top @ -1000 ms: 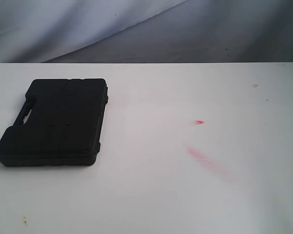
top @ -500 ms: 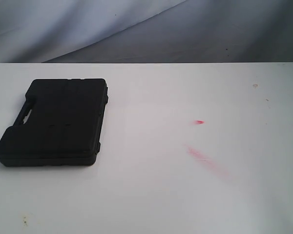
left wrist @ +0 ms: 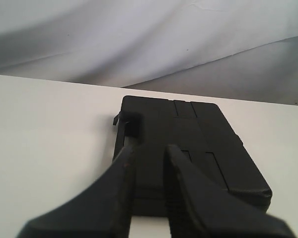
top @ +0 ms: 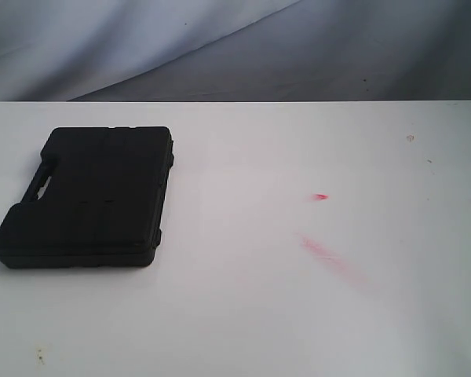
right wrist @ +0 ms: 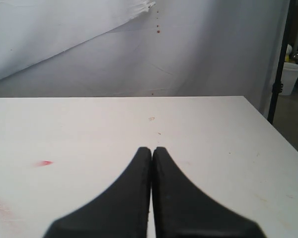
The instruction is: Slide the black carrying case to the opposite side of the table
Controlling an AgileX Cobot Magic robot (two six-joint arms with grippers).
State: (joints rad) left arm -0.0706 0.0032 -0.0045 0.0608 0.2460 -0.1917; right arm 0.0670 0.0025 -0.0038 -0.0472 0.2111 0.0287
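Note:
The black carrying case (top: 90, 195) lies flat on the left part of the white table (top: 243, 306), its handle cut-out toward the left edge. Neither arm shows in the exterior view. In the left wrist view the case (left wrist: 198, 144) lies just beyond my left gripper (left wrist: 150, 152), whose fingers stand slightly apart with nothing between them, a short way before the case's near edge. My right gripper (right wrist: 152, 149) hovers over bare table with its fingers pressed together, empty.
Pink-red smears (top: 330, 255) and a small red mark (top: 321, 196) stain the tabletop right of centre. A grey cloth backdrop (top: 235, 47) hangs behind the far edge. White buckets (right wrist: 291, 77) stand on the floor beyond the table's right side.

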